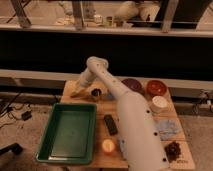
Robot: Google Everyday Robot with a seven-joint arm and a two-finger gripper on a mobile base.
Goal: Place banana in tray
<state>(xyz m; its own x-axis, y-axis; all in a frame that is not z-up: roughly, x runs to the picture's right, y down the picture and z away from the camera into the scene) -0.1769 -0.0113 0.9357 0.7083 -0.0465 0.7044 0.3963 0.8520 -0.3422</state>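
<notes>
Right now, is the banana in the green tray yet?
Not yet. The tray holds nothing. The gripper is at the table's far left corner, beyond the tray, right where something pale like the banana sits. Whether it is gripped is unclear. Lifting and dropping it in remain.

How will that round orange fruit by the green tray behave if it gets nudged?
The fruit looks round, so it would probably roll, perhaps toward the tray beside it. It seems small, so likely light. The gripper is at the table's far left corner.

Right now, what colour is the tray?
Green tray, clearest in camera view; gripper sits beyond its far rim.
</notes>
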